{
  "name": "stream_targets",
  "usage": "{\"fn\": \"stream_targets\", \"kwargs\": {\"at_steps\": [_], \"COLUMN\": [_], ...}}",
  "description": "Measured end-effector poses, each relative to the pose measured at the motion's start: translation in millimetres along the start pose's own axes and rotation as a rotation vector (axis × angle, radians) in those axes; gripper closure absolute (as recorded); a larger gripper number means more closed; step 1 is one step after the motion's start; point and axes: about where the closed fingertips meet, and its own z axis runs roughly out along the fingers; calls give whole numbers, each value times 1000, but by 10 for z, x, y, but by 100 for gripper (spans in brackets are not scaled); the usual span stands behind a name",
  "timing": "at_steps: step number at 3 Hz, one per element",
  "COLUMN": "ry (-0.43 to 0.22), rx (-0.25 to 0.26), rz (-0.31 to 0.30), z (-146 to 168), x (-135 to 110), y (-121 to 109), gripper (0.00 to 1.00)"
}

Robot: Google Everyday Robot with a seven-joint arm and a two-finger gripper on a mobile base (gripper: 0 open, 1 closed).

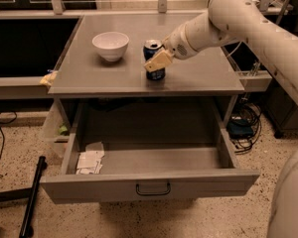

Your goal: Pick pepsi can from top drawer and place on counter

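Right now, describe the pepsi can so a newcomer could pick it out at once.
Look at the grey counter above the open top drawer. Near its middle, right of the white bowl, stands the pepsi can, with the gripper against its front. It is the only dark blue, silver-topped thing there, narrower than the bowl.

Vantage: the one camera is looking down from above, in front of the open top drawer.
Facing: it is pointing across the counter toward its far edge at the frame's top.
Nearness: it is standing fairly near, with counter and drawer filling most of the frame.
Gripper: the gripper is showing just above centre, at the pepsi can.
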Motion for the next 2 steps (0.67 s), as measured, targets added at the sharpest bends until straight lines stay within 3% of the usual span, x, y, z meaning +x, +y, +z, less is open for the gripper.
{"fn": "stream_targets", "kwargs": {"at_steps": [1,2], "ry": [0,0], "rx": [0,0], "rz": [0,0], "z": [-7,-7], "x": [-10,-10], "y": [-2,-2], "gripper": [90,69]}}
